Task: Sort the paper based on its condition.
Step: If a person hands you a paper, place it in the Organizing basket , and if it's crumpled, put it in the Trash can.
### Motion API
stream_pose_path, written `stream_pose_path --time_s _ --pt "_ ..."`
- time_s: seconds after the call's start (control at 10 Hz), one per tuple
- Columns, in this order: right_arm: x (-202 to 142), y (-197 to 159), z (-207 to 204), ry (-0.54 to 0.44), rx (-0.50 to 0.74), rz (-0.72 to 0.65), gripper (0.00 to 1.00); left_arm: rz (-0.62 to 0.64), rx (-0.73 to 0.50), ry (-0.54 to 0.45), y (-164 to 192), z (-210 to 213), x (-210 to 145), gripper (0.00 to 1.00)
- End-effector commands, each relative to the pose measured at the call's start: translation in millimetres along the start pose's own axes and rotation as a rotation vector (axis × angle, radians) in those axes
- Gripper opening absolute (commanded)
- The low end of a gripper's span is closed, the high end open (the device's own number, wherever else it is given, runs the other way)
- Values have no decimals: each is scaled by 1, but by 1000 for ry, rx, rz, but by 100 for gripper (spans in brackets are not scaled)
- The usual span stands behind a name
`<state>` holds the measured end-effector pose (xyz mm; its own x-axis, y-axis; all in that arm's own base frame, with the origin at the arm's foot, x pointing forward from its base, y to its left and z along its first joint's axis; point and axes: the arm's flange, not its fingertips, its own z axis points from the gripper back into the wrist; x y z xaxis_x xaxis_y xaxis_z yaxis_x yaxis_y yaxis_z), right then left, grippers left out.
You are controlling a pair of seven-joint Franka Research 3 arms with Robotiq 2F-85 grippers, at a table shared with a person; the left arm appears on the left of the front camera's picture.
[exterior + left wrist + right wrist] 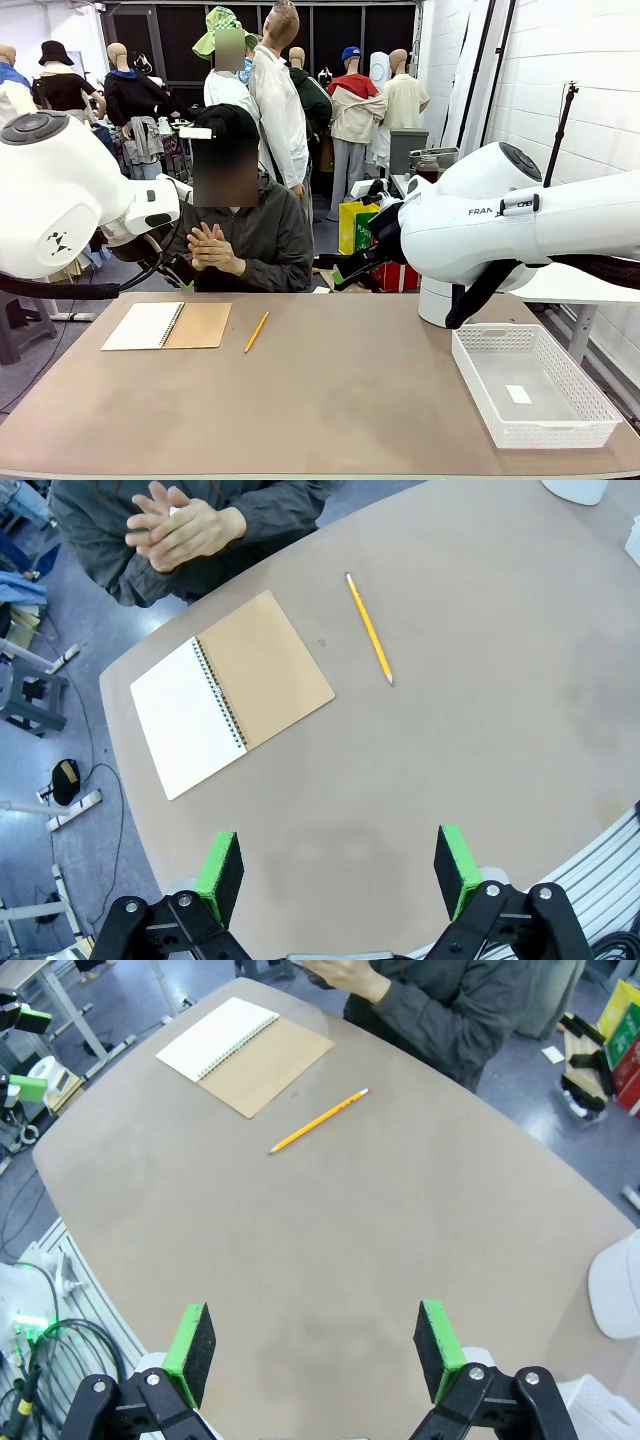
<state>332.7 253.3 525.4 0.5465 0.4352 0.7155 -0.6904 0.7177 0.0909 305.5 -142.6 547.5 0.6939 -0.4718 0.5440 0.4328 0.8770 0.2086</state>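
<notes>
Hovering left gripper (337,872), right gripper (315,1345), splayed

A person sits with hands (212,248) clasped just behind the left claw (180,275), as the white left arm (60,190) and right arm (500,215) hang over a brown table (330,400). An open spiral notebook (165,325) lies below that claw, a yellow pencil (256,331) lower down between both claws, and a white basket (530,385) well right of the right claw (350,268).
</notes>
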Motion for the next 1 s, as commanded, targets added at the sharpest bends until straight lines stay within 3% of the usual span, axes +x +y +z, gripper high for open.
stream_pose_path --time_s 0.0,0.9 --pt "2 -1 0 12 3 -8 100 -10 -4 4 2 0 -1 100" --pt "2 -1 0 12 3 -8 100 -10 -4 4 2 0 -1 100"
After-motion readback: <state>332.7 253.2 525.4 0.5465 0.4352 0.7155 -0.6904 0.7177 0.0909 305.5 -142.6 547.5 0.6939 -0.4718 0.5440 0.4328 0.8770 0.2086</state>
